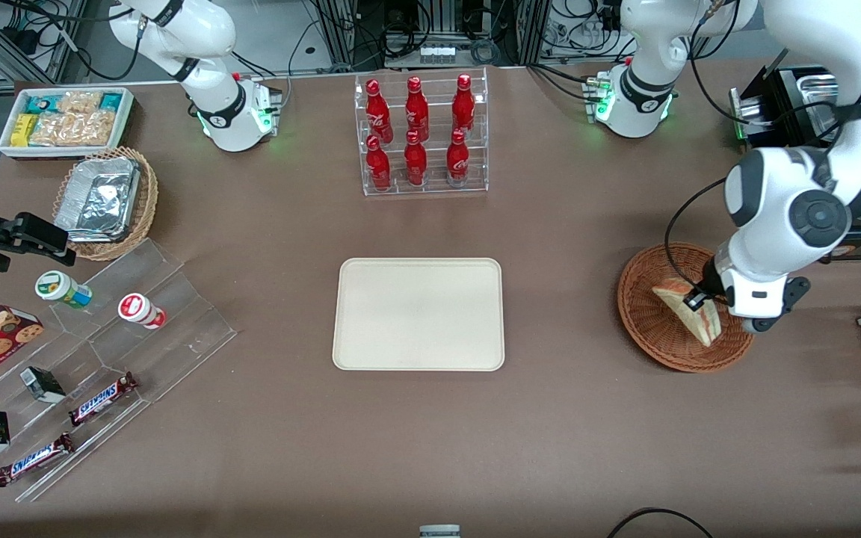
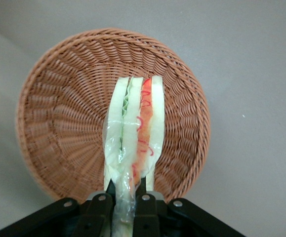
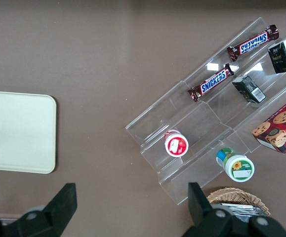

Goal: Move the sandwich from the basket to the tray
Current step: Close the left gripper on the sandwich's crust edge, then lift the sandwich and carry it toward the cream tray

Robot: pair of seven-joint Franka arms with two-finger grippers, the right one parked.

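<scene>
Front view: a brown counter (image 1: 587, 418) fills the frame. The cream tray (image 1: 418, 314) sits at the centre with bare counter on every side. At the right of the frame, well apart from the tray, is the reddish-brown basket (image 1: 651, 329), and open counter lies between the two. A clear rack of red bottles (image 1: 420, 134) stands above the tray in the frame. At the left of the frame are a stepped clear display (image 1: 139, 329) with snacks and a tan basket of foil packs (image 1: 105, 202). The gripper (image 1: 703, 299) hangs over the basket's right half, and the sandwich (image 1: 688, 310) shows tilted just under it, inside the basket's outline.

Left wrist view: the gripper (image 2: 129, 200) is closed on one end of the wrapped sandwich (image 2: 135, 128), pinching it edge-on so the bread, green and red layers show. The basket (image 2: 63, 118) lies beneath it, surrounded by plain counter.

Right wrist view: the tray's (image 3: 17, 131) rounded corner is at the left of the frame, with open counter between it and the display.
</scene>
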